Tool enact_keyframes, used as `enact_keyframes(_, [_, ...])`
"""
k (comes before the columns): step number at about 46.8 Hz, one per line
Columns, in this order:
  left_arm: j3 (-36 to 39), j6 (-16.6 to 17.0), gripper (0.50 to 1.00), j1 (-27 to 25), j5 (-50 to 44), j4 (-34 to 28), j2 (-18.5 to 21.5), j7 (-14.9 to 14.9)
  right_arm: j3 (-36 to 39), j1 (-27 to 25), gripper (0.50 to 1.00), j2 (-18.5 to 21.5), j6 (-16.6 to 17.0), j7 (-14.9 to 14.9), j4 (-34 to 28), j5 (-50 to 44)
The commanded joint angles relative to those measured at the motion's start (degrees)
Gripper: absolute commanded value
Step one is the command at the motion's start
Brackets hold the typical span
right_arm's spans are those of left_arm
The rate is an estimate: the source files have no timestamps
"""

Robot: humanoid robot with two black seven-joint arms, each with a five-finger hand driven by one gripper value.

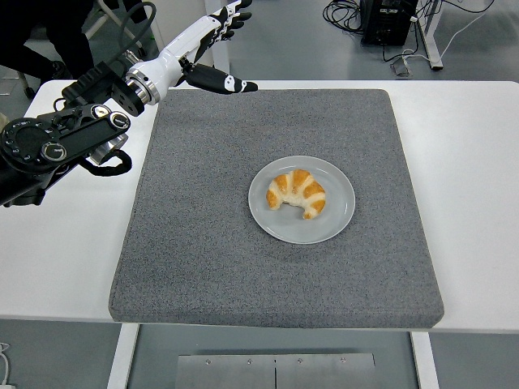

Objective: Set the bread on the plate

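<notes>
The bread (pixel 297 193) lay on the plate (pixel 336 217) at the mat's centre. My left hand (pixel 212 39) hung open and empty at ten o'clock from it. I judged it light, soft, flaky; best cradled gently across its thick middle

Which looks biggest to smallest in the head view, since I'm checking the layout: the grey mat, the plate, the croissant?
1. Grey mat, by far the largest; it lies under the plate.
2. Plate, clearly smaller.
3. Croissant, smallest; it fits inside the plate's rim.
All lie on the same table, so the order is safe.
</notes>
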Motion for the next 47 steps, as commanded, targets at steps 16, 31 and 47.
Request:
enact_keyframes(16, [-11.22, -1.31, 0.978, 8.61, -11.33, 5.34, -0.28, 0.01, 0.0, 0.0, 1.0, 0.0, 0.08, 0.0, 0.0, 0.01])
enact_keyframes(31, [-18.61, -8.61, 0.978, 14.06, -12.03, 16.76, -3.7, -1.92, 0.0, 0.0, 1.0, 0.0, -0.01, 0.0, 0.0, 0.01])
enact_keyframes(47, [-19.75, -11.86, 0.978, 15.21, -14.84, 23.36, -7.31, -5.44, 0.0, 0.0, 1.0, 0.0, -0.01, 0.0, 0.0, 0.01])
